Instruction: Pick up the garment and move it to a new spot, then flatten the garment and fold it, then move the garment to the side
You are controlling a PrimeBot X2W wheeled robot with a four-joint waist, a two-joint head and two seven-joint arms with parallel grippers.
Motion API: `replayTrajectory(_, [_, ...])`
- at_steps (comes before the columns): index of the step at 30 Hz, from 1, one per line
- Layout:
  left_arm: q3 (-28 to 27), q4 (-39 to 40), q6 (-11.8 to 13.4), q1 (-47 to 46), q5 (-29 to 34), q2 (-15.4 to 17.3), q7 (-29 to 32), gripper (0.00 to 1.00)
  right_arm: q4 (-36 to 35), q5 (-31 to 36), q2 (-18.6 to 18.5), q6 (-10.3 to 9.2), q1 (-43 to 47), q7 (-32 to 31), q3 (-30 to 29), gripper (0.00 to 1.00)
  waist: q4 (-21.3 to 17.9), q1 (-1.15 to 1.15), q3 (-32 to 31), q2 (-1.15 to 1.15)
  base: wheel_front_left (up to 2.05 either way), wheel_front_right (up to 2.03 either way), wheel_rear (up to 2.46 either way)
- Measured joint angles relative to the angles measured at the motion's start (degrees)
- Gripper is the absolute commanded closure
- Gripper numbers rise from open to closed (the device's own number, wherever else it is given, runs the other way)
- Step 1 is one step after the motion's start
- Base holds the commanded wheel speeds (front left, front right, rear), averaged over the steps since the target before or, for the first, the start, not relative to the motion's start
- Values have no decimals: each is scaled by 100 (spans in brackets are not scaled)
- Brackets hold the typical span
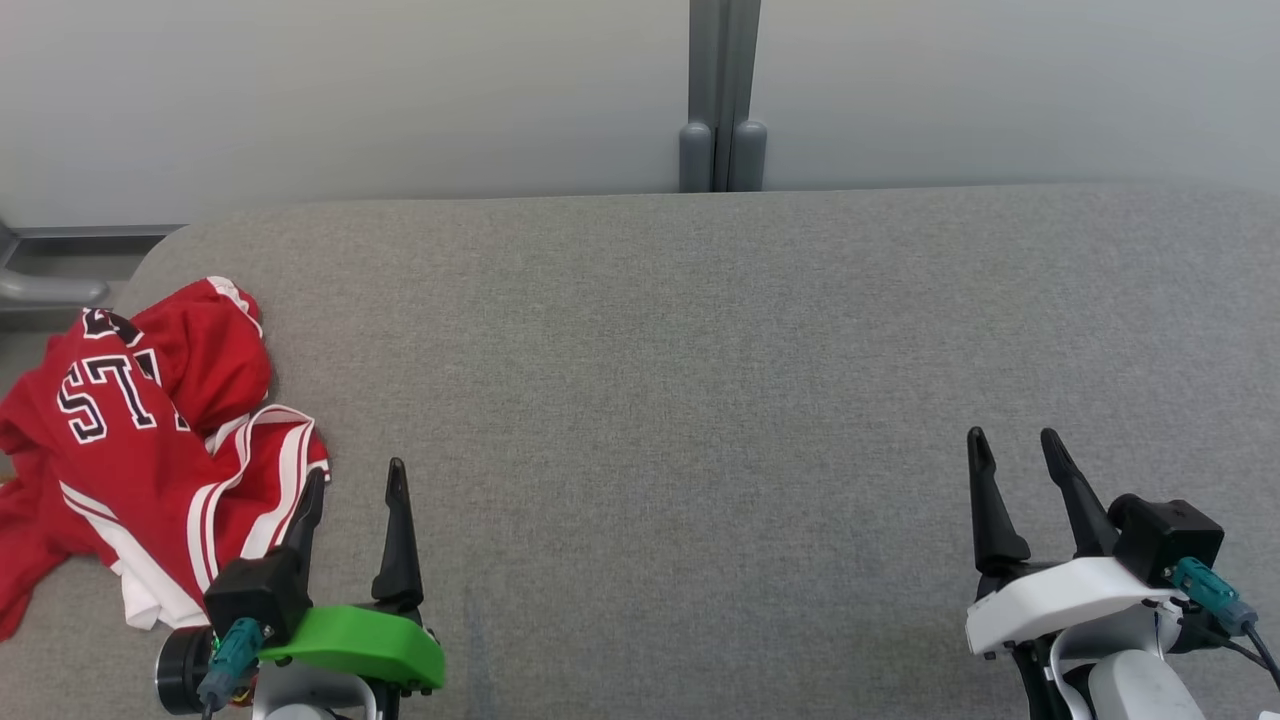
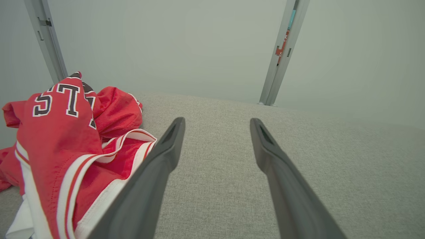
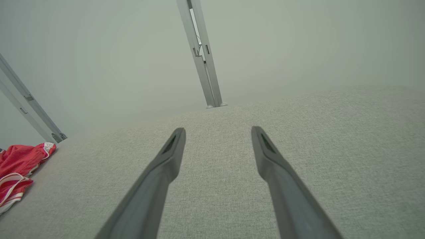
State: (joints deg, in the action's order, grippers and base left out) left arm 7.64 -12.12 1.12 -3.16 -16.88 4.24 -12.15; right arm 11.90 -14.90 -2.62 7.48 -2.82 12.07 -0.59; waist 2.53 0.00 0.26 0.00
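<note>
Head view: grey padded table [image 1: 700, 330]. Red jersey [image 1: 150, 440] lies crumpled at its left edge, just beside your left gripper [image 1: 357, 470]; right gripper [image 1: 1012, 437] well apart. Both have fingers spread, holding nothing. Pick-up looks not yet begun; next, you'd swing left and pinch a fold.

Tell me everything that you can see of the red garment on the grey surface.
The red garment is a sports jersey of thin, mesh-like fabric, with white-and-red striped trim and dark letters outlined in white, partly hidden by folds. It lies crumpled in a heap at the left end of the grey padded surface. The open left gripper stands beside its edge; contact cannot be told.
</note>
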Motion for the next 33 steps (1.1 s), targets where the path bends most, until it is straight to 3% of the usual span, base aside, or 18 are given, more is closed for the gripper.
replayTrajectory(33, [12, -31, -11, 2, 733, -102, -300, 0, -87, 1107, -13, 1, 13, 298, 107, 0, 48, 0, 44, 0, 0, 0, 0])
